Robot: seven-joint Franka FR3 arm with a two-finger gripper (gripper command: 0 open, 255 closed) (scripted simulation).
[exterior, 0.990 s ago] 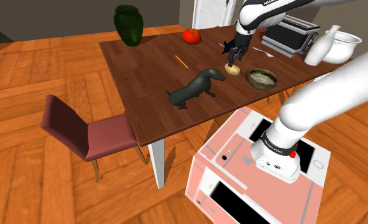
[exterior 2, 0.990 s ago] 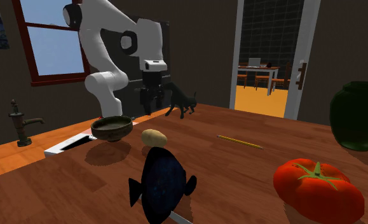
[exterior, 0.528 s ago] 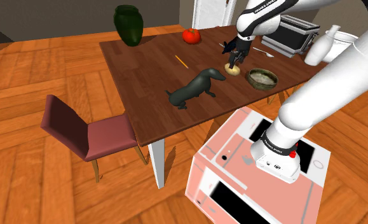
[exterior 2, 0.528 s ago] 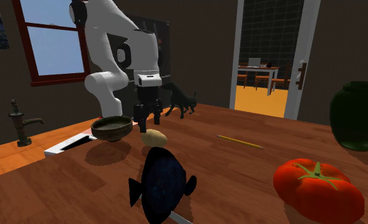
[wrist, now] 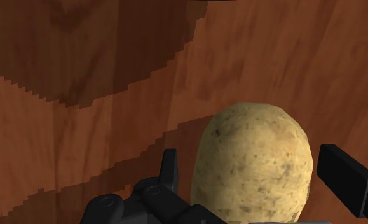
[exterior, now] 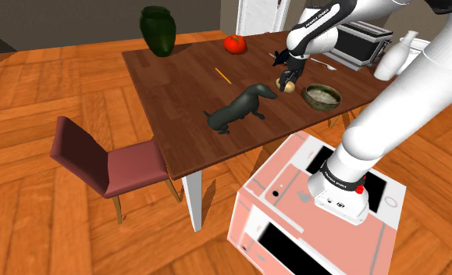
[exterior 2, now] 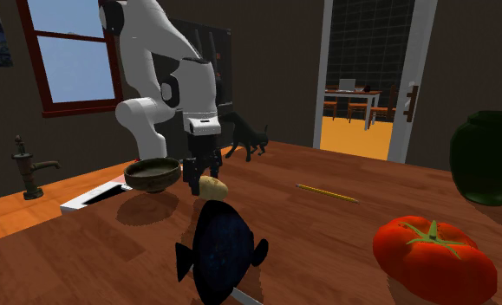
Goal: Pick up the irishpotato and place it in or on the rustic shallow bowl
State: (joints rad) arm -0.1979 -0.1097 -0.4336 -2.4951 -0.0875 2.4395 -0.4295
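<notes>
Potato straddled, not gripped yet

The potato (wrist: 252, 172) is seen lying on the dark wood table (exterior: 185, 101), just beside the shallow bowl (exterior: 322, 88). The gripper (exterior 2: 200, 179) is set around it with the 2 fingers (wrist: 170, 170) spread apart, and a gap is visible on either side. It's judged firm, fairly light and matte-skinned, so little slip is expected, though it could roll. It's probably best pinched squarely across the short middle, low enough that it isn't squeezed out.

Dark wooden table (exterior: 177, 86) carries dachshund figure (exterior: 240, 108), tomato (exterior: 234, 44), green vase (exterior: 158, 30), pencil (exterior: 223, 75), bowl (exterior: 323, 104).
</notes>
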